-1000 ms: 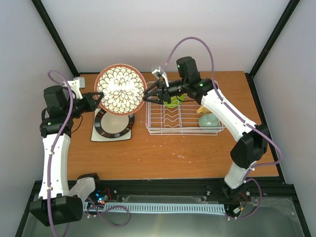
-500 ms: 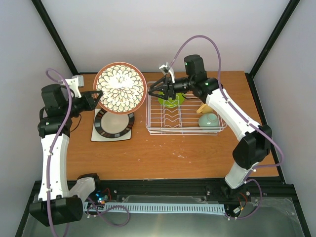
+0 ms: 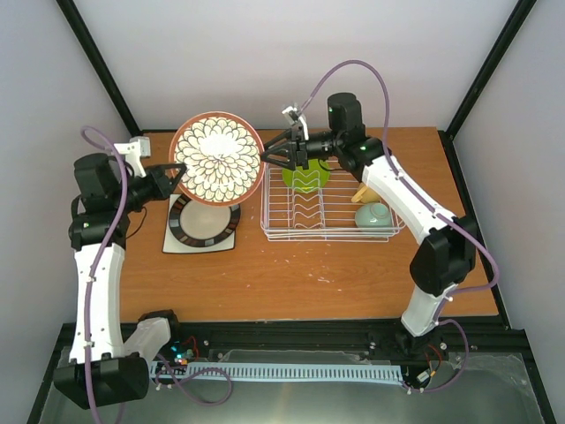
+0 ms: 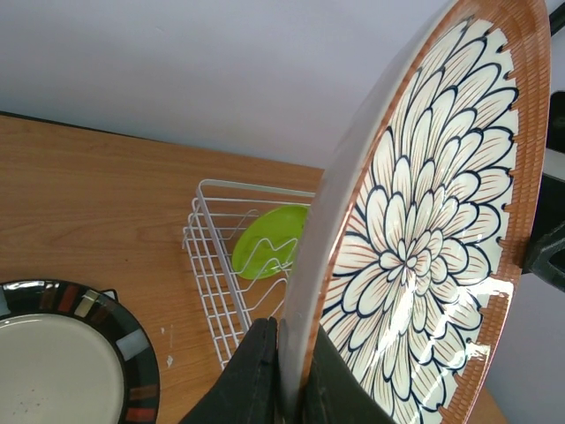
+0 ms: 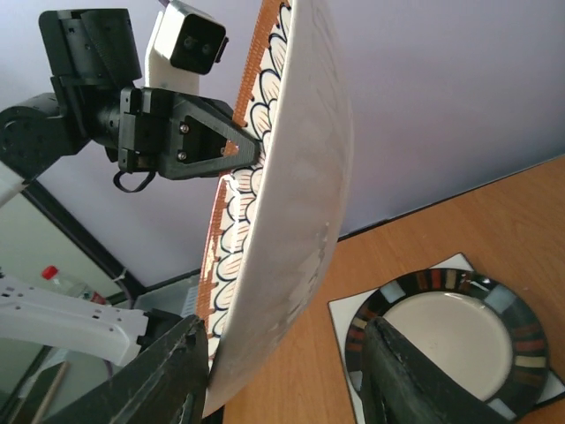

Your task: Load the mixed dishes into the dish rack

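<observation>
Smooth wooden bench (image 3: 291,274) fills mid-frame. The white wire rack (image 3: 327,231) sits right of centre. The round, glossy flowered plate (image 3: 217,159) is held aloft at upper left, its right rim near the rack's corner. The left pincer (image 3: 177,171) clamps its left rim. The right pincer (image 3: 272,157) gapes wide at its right rim.

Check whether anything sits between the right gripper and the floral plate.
Nothing visible does. The open right gripper is already at the brown floral plate, a finger on either side of its rim. The left gripper clamps the opposite rim.

Top cam overhead, wrist cams close — share floral plate (image 3: 216,160)
</observation>
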Tool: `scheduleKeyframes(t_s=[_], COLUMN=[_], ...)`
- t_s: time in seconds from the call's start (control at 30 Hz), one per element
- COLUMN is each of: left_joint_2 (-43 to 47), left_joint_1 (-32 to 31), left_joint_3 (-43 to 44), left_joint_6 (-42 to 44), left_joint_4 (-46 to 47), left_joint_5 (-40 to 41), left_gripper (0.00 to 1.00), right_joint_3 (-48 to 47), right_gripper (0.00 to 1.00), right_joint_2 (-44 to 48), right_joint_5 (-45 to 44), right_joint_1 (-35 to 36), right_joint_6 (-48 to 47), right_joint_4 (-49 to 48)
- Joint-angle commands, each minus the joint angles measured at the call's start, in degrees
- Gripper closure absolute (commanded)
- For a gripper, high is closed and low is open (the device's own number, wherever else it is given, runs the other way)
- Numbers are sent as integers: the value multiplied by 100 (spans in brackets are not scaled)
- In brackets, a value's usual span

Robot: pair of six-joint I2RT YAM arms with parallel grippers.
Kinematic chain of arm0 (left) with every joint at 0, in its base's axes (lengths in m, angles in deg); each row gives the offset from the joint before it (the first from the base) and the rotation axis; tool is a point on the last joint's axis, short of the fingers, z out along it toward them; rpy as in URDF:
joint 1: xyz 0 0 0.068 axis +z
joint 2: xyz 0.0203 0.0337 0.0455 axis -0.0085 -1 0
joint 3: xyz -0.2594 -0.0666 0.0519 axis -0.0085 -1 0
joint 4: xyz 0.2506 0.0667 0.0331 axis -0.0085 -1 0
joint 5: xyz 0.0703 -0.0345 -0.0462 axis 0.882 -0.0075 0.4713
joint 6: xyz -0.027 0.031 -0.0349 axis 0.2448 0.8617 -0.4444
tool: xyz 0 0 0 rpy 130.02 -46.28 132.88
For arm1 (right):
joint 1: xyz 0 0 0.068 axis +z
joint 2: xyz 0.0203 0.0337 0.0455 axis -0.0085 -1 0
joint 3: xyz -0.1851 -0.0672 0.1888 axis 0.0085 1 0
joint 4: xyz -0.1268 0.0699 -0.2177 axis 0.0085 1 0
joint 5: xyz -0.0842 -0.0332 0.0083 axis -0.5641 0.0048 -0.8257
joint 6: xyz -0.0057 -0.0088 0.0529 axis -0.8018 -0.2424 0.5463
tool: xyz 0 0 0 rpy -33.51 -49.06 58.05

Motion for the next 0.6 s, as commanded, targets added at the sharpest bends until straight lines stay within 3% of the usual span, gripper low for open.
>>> scheduleKeyframes(t_s=[0.0,0.2,0.4,0.47,0.53,0.57], left_joint_2=[256,243,224,216,206,208], left_joint_1=[-16,-22,-78,-96,-97,-101], left_joint_3=[73,-21,-235,-260,-252,-255], left_joint_6=[-352,-481,-591,-584,-567,-551], left_joint_4=[814,1000,1204,1229,1226,1224], left_joint_5=[-476,-581,-614,-614,-606,-593], left_gripper=[99,99,99,99,99,99], right_joint_3=[-285,-629,-1448,-1686,-1842,-1888], right_gripper=[52,53,56,69,95,97], right_joint_2=[-346,-644,-1088,-1226,-1326,-1349], right_joint_5=[157,225,290,296,288,297], right_joint_1=[29,185,484,559,609,619], right_joint_6=[299,523,450,381,352,362], right_joint_4=[-304,-539,-181,-10,116,148])
